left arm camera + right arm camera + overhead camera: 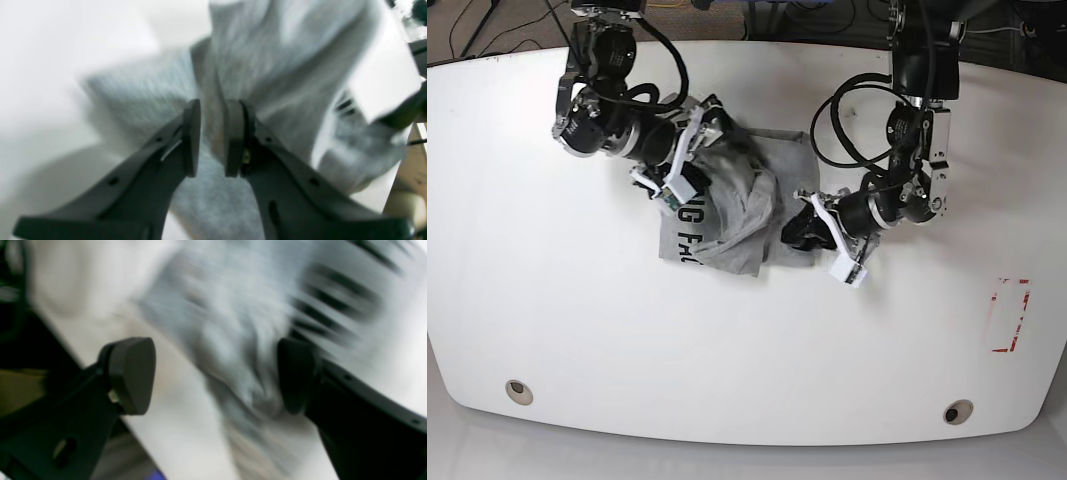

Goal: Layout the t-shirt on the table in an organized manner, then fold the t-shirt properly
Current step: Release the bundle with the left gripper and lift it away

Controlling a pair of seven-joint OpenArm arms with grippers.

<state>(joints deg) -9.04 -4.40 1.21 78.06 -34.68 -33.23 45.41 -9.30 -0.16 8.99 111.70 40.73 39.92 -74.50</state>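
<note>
The grey t-shirt [727, 205] lies crumpled on the white table [577, 320], back of centre, with dark lettering along its left side. My left gripper [799, 232] is low at the shirt's right edge. In the left wrist view its fingers [191, 140] stand a narrow gap apart with a ridge of the t-shirt [267, 60] in the gap; whether they pinch it is unclear. My right gripper [719, 125] is at the shirt's back left corner. In the right wrist view the right gripper [213, 376] is wide open over blurred folds of the t-shirt [227, 340].
A red-outlined rectangle mark [1009, 315] sits near the table's right edge. Two round grommet holes [519, 390] [957, 411] lie along the front edge. Black cables loop from both arms at the back of the table.
</note>
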